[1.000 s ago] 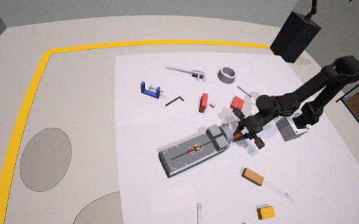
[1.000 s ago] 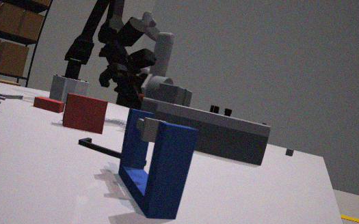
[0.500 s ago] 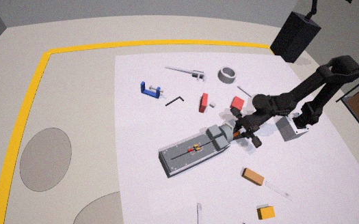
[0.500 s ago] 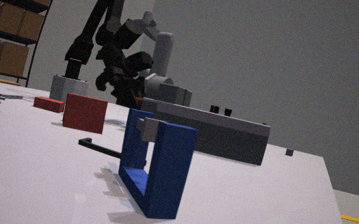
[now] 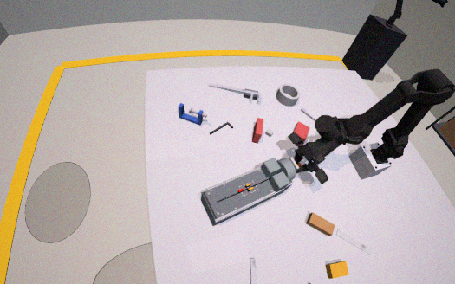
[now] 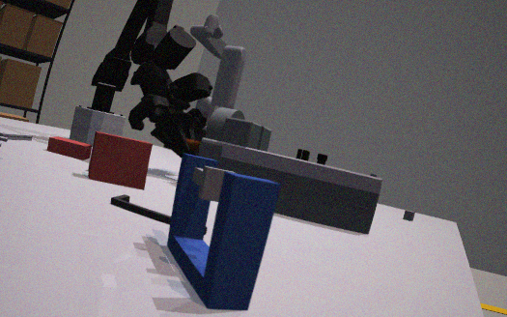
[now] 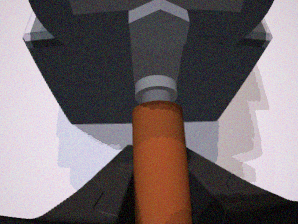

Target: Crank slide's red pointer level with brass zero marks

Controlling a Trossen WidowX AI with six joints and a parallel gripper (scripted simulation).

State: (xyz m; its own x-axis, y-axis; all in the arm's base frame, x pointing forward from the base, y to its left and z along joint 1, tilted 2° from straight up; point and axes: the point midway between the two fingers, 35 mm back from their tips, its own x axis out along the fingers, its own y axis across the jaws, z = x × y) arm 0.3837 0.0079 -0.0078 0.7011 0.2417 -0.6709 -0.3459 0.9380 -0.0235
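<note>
The black gripper's fingers (image 5: 300, 164) (image 6: 189, 145) are closed on the orange cylindrical crank handle (image 5: 298, 165) (image 6: 193, 143) (image 7: 161, 175), one on either side of it. The handle joins a grey crank arm (image 7: 159, 55) at the end of the long dark-grey slide machine (image 5: 230, 198) (image 6: 329, 193) (image 7: 90, 85). Along its top slot, the small red pointer (image 5: 241, 190) sits just beside the two brass zero marks (image 5: 248, 184), on the side farther from the crank, not level with them. Farther out, a blue U-shaped clamp (image 5: 191, 118) (image 6: 238, 242) stands near a thin black hex key (image 5: 220, 128) (image 6: 141, 209), and a yellow block (image 5: 338, 269) lies well apart from the machine
</note>
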